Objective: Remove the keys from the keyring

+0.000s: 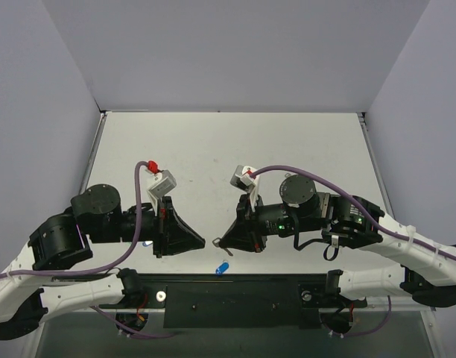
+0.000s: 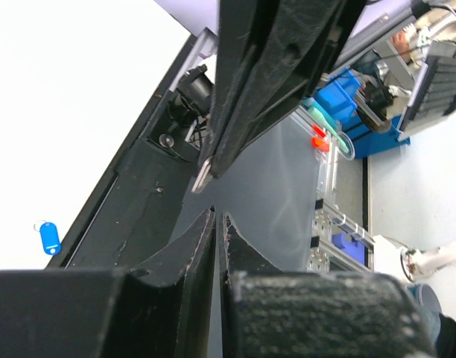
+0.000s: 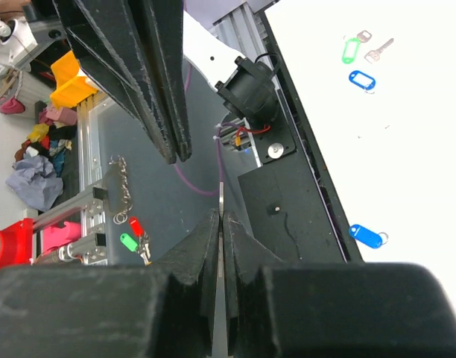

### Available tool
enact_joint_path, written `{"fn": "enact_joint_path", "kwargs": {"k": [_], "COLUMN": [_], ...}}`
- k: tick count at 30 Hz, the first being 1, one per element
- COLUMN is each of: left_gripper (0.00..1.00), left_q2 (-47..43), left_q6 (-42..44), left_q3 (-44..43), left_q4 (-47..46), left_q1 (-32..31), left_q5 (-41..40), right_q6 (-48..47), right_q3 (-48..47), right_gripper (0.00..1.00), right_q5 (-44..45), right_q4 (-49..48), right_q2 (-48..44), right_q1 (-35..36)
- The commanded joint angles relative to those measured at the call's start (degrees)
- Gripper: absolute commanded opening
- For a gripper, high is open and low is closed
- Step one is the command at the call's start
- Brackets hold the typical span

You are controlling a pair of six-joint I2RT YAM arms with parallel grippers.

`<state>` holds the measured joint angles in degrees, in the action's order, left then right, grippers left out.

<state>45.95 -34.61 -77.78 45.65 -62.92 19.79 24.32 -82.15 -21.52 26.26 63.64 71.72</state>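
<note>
Progress: blue key (image 1: 223, 267) lies loose on table (image 1: 287, 142); right gripper (image 1: 217, 242) pinches a thin silver piece (image 3: 221, 195); left gripper (image 1: 204, 242) nearly closed, we can't tell any grip. Rest unconfirmed.

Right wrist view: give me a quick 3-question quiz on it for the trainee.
1. The nearest blue tag lies: A) on the table, B) in a pincer, C) on an arm.
2. True or false: the green tag lies next to a bare key.
3. Fill in: the right pincer is ___ (open or shut).

Key: 1 A; 2 true; 3 shut.
</note>
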Motion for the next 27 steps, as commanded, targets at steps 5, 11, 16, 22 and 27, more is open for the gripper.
{"fn": "enact_joint_path", "kwargs": {"k": [5,11,16,22,27], "left_gripper": [0.16,0.27,0.38,0.53,0.53], "left_q2": [-5.34,-8.86,-9.13,-6.85,-3.33], "left_q6": [-5.11,-9.42,-12.58,-16.53,-19.09], "left_q3": [9.20,19.75,28.37,36.89,42.88], "left_q4": [-3.72,-8.81,-15.84,-22.79,-30.16], "left_q1": [-0.19,-0.19,-0.28,-0.63,-0.89], "left_q5": [-10.47,-13.20,-11.71,-14.51,-16.80], "right_q6": [0.82,3.37,7.75,11.10,12.24], "right_q3": [2.17,4.80,6.29,11.39,14.99], "right_gripper": [0.00,0.00,0.00,0.00,0.00], "right_q5": [9.20,18.94,27.21,29.43,30.22], "right_q4": [-2.97,-1.48,1.07,0.72,0.63], "right_q2": [-1.85,-2.64,-3.43,-7.81,-11.42], "right_q1": [0.35,-0.44,-5.18,-9.58,-11.08]}}
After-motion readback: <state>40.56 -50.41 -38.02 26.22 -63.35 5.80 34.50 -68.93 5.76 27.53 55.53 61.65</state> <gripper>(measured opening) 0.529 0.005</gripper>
